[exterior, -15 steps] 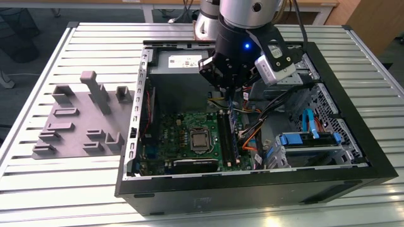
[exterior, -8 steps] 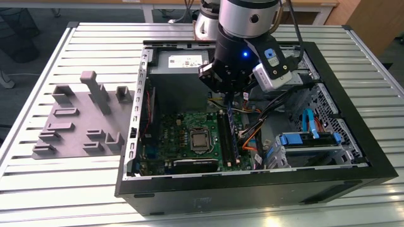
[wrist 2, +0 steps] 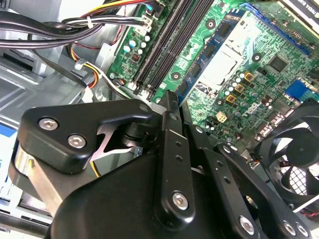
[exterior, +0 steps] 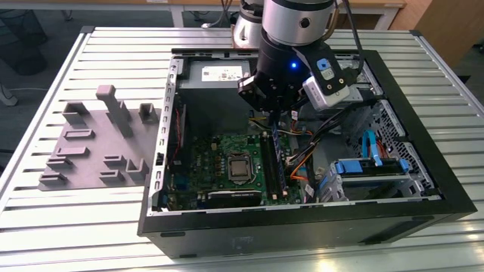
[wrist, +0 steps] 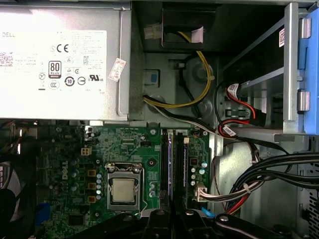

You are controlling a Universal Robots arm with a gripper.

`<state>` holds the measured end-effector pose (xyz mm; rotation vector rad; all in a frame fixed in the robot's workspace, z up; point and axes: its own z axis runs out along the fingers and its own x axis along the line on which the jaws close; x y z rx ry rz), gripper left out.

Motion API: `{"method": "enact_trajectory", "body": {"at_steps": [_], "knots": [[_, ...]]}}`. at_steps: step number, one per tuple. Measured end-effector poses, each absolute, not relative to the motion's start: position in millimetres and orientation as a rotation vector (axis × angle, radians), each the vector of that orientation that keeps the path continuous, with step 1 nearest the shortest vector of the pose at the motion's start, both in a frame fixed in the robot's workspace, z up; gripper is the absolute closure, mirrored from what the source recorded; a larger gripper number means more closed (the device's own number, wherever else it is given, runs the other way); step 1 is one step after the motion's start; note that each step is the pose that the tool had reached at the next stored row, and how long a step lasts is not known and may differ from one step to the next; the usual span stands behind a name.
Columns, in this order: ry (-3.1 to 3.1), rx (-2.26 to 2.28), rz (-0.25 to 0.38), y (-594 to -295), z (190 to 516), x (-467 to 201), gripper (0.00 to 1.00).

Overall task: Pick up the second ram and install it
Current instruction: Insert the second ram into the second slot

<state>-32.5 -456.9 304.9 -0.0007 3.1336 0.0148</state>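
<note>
My gripper (exterior: pixel 274 113) hangs inside the open computer case (exterior: pixel 423 113), over the far end of the black memory slots (exterior: pixel 270 170). A long, narrow blue ram stick (exterior: pixel 279 161) stands on edge along those slots, directly below the gripper. In the first wrist view the ram appears as a thin bluish edge (wrist: pixel 170 169) between the slots, running out from the gripper (wrist: pixel 174 216). Whether the ram is held or seated I cannot tell. In the second wrist view the gripper (wrist 2: pixel 172 97) sits just above the slot ends (wrist 2: pixel 159 55).
A grey holder fixture (exterior: pixel 98 141) lies on the slatted table, at the exterior view's left. The case holds the power supply (wrist: pixel 60 59), processor socket (wrist: pixel 123 191), cable bundles (wrist: pixel 259 174), light-blue drive brackets (exterior: pixel 370 166) and a fan (wrist 2: pixel 294 154).
</note>
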Motion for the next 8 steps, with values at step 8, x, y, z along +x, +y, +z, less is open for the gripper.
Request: {"method": "enact_trajectory", "body": {"at_steps": [8], "knots": [[3.134, -0.001, 0.015, -456.9, 304.9, -32.5, 0.86]]}}
